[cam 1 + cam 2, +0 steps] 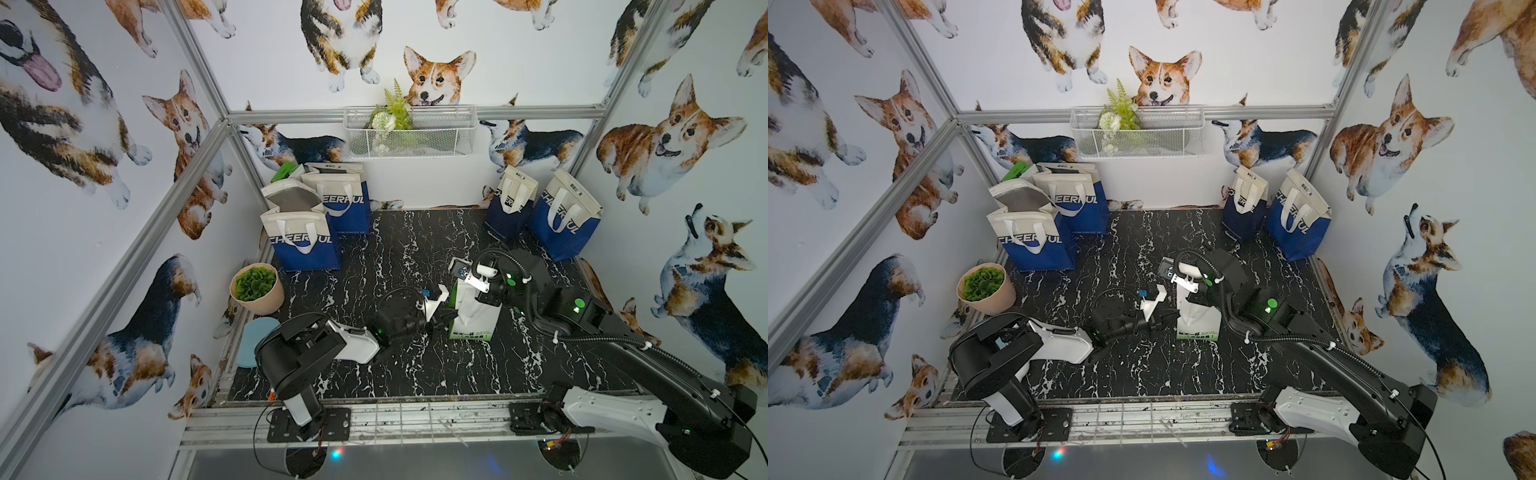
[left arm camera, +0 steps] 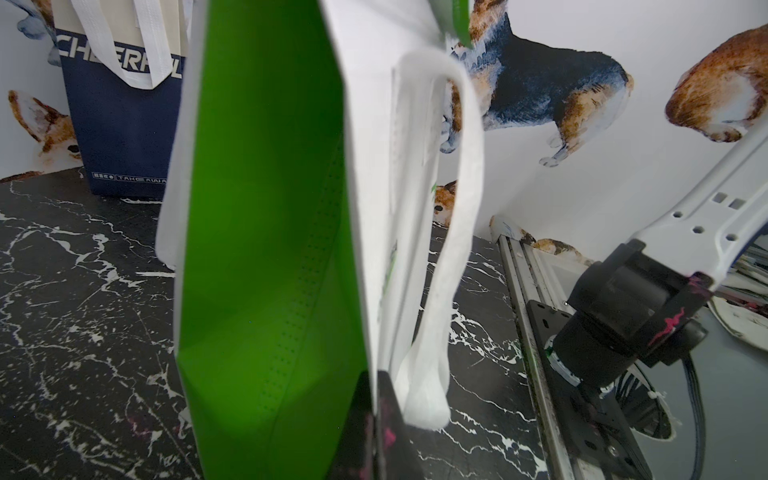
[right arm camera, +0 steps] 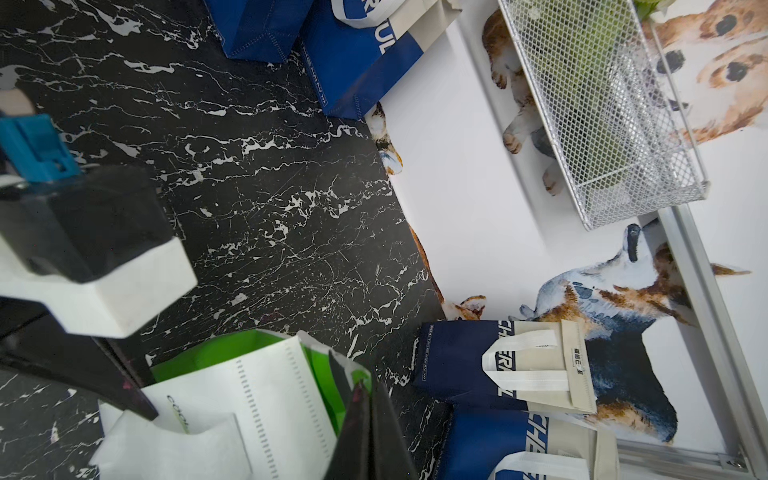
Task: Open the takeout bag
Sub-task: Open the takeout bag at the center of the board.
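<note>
The takeout bag (image 1: 473, 324), the white one with green side panels, is found standing upright on the black marbled counter (image 1: 415, 365), a bit to the right of the middle and toward the front. It's being held from both sides, basically. The left gripper (image 2: 376, 411) is seen pressed together on the edge of the bag's white front panel, low down, right beside where the white handle (image 2: 461, 208) loops down. In both top views that gripper is shown reaching in from the bag's left side, nearly level with the counter. The right gripper (image 3: 365, 432) is brought in over the top of the bag, and its fingers are clamped together on the far rim. In the right wrist view a strip of green is visible at the mouth behind the folded white panel, so the top looks only narrowly parted there.

Further out, everything else is parked along the edges. Two blue-and-cream bags (image 1: 509, 208) (image 1: 567, 220) are propped side by side in the far right corner, well apart from the takeout bag. Over in the far left corner, a cluster of the same blue bags (image 1: 305, 245) (image 1: 345, 203) is stacked up, with one silver-lined bag (image 1: 291, 201) left gaping open between them. A beige pot of green plant (image 1: 255, 291) is set at the left edge, and a light blue round disc (image 1: 253, 340) is lying just in front of it. A white wire basket (image 1: 409, 133) with some greenery is hung on the back wall.
</note>
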`<state>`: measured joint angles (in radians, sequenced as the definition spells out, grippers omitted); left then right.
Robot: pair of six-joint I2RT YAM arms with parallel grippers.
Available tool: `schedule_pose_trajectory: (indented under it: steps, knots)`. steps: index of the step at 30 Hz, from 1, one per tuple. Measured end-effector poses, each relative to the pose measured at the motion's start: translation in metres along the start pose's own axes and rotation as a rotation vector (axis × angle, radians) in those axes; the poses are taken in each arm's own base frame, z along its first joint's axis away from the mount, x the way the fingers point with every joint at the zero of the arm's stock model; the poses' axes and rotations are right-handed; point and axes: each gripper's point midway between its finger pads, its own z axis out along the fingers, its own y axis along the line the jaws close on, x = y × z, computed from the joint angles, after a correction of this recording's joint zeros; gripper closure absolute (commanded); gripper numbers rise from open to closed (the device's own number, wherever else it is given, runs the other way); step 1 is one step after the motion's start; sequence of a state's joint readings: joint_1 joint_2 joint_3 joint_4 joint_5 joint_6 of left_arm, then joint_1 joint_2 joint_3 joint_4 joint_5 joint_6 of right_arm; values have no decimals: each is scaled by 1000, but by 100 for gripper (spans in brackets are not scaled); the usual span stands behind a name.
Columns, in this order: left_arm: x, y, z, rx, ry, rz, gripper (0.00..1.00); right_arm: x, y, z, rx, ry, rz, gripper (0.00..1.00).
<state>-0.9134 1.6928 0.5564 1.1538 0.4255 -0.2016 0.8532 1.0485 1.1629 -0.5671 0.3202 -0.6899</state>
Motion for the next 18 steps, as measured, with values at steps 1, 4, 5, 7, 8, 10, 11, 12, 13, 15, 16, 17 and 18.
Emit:
schedule_pose_trajectory:
  steps: [1,4,5,7,8,10,11,12,13,15,16,17,18]
  knots:
    - [0,0,0,0,0,0,100,1,-1,0,-10,6,1,100]
    - [0,-1,0,1,1,0,100,1,-1,2,-45,17,-2,100]
    - [1,-1,0,2,2,1,100,0,1,2,-61,20,-10,100]
    - [1,-1,0,1,2,3,100,-1,1,3,-75,29,-17,100]
    - [1,-1,0,1,2,3,100,-1,1,3,-84,39,-22,100]
    - [1,-1,0,1,3,6,100,-3,1,6,-95,50,-30,100]
    - [1,0,0,-2,4,5,100,-3,2,7,-100,55,-34,100]
    - [2,0,0,-3,6,4,100,-3,1,8,-105,61,-37,100]
    - [2,0,0,-3,7,5,100,-4,1,8,-111,65,-44,100]
    - [2,0,1,-2,7,6,100,-5,0,7,-117,72,-55,100]
    - [2,0,0,-2,6,8,100,-4,-1,7,-123,77,-60,100]
    - [2,0,0,-3,8,9,100,-5,-1,7,-129,84,-65,100]
    - [1,-1,0,-4,10,12,100,-5,-2,7,-133,88,-69,100]
